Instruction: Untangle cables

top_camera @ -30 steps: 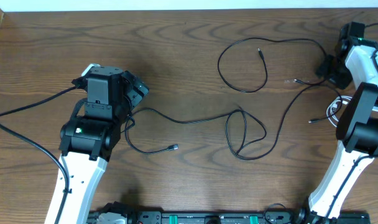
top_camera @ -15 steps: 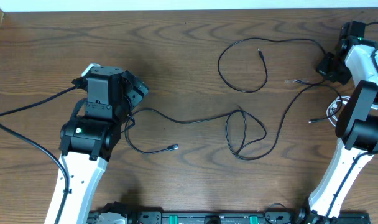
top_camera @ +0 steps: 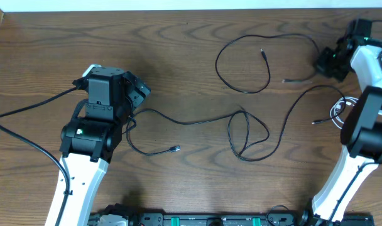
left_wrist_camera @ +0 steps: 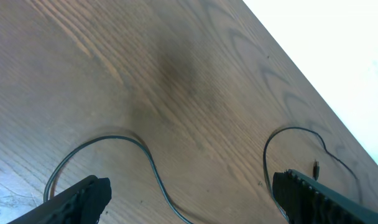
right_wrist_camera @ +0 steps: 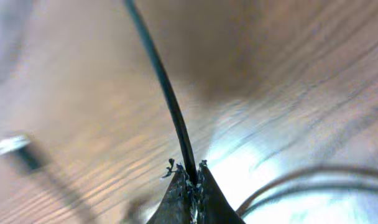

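One black cable (top_camera: pixel 241 63) makes a big loop at the top middle; its right end runs into my right gripper (top_camera: pixel 324 61). In the right wrist view the right gripper (right_wrist_camera: pixel 190 177) is shut on that thin black cable (right_wrist_camera: pixel 161 87). A second black cable (top_camera: pixel 244 135) crosses the table's middle with a knotted loop, reaching left to my left gripper (top_camera: pixel 137 94). The left gripper (left_wrist_camera: pixel 192 196) stands wide open high above the wood, with this cable (left_wrist_camera: pixel 153 171) lying below its fingers, untouched. A white cable (top_camera: pixel 337 110) is coiled by the right arm, partly hidden.
The table's back edge (top_camera: pixel 178 9) runs along the top, against a white wall. A thick black arm wire (top_camera: pixel 27 135) trails off to the left of the left arm. A blurred plug end (right_wrist_camera: pixel 12 146) lies left of the right gripper.
My right gripper has shut on the upper black cable and shifted slightly left, dragging the loop and a loose plug end a little left. The left arm has not moved.
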`<action>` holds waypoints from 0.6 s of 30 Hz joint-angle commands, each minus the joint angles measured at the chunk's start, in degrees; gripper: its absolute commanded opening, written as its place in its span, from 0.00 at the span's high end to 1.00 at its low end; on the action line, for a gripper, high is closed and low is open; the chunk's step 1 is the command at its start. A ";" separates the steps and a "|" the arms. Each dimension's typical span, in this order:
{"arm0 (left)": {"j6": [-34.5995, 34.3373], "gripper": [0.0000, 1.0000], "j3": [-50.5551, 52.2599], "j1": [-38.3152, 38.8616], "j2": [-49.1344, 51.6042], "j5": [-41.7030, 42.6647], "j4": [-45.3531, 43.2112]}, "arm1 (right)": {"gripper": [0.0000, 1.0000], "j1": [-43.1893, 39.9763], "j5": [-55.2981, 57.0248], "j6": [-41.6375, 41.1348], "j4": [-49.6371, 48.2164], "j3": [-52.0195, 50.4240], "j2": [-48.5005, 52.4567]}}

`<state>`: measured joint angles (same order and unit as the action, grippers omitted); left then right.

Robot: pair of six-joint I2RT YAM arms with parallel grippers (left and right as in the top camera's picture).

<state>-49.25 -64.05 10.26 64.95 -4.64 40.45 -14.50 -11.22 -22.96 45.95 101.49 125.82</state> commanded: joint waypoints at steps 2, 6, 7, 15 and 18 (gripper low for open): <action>0.50 0.10 -0.68 -0.28 0.15 -0.35 0.04 | 0.99 1.90 -4.85 0.74 1.31 0.35 -10.25; 0.50 0.10 -0.68 -0.28 0.15 -0.35 0.04 | 0.99 4.22 -11.87 0.74 2.32 0.35 -12.90; 0.50 0.10 -0.68 -0.28 0.15 -0.35 0.07 | 0.99 5.07 -13.16 0.74 2.64 0.35 -13.07; 0.50 0.10 -0.68 -0.28 0.15 -0.35 0.04 | 0.99 15.23 -15.10 0.26 3.50 0.35 -12.98; 0.50 0.10 -0.68 -0.28 0.15 -0.35 0.04 | 0.99 20.28 -13.25 -0.90 2.47 0.35 -12.98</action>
<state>-49.25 -64.05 10.26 64.95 -4.64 40.47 1.45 -24.25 -23.05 48.95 101.65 112.53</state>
